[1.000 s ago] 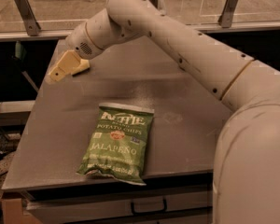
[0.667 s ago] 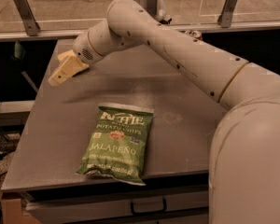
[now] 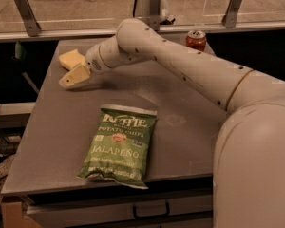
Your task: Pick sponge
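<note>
Sponge (image 3: 71, 58): pale yellow, lying at 10 o'clock on table (image 3: 180, 125), apparently ungripped. Gripper (image 3: 75, 76): at sponge's 6 o'clock, just beside, lowered probably for grasp; opening: cannot tell. Chip bag (image 3: 118, 146): 6 o'clock. Soda can (image 3: 196, 40): 1 o'clock, clear of reach.

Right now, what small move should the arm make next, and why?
Probably ease the tool slightly to the right while closing the fingers on the sponge. The tool hangs low over the table's far left part, just in front of the sponge, seemingly not around it yet.
</note>
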You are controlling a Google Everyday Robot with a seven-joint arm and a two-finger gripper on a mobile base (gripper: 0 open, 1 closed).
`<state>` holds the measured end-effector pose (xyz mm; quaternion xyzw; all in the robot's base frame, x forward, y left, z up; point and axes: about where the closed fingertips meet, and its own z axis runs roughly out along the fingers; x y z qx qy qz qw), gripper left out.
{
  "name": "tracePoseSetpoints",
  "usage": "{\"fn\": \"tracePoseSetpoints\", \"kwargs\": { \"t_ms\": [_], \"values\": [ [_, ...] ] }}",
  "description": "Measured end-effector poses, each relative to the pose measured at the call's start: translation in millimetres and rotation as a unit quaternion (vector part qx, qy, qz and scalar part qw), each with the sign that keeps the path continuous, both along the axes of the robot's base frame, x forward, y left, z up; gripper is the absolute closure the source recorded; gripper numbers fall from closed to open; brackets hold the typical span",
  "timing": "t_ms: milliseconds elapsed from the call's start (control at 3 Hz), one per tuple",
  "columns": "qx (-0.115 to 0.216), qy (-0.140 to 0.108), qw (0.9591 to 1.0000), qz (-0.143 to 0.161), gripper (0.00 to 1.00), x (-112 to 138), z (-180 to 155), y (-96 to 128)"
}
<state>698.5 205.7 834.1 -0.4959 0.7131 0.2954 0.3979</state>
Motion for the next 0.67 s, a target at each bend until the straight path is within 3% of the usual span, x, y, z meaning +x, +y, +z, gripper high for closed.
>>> {"fn": "tracePoseSetpoints", "kwargs": {
  "t_ms": [333, 667],
  "values": [
    [0.007, 0.004, 0.9995, -0.029, 0.41, 11.9, -3.9, -13.5],
    [0.022, -0.013, 0.9981, -0.056, 0.65, 21.0, 9.4, -30.3]
  ]
}}
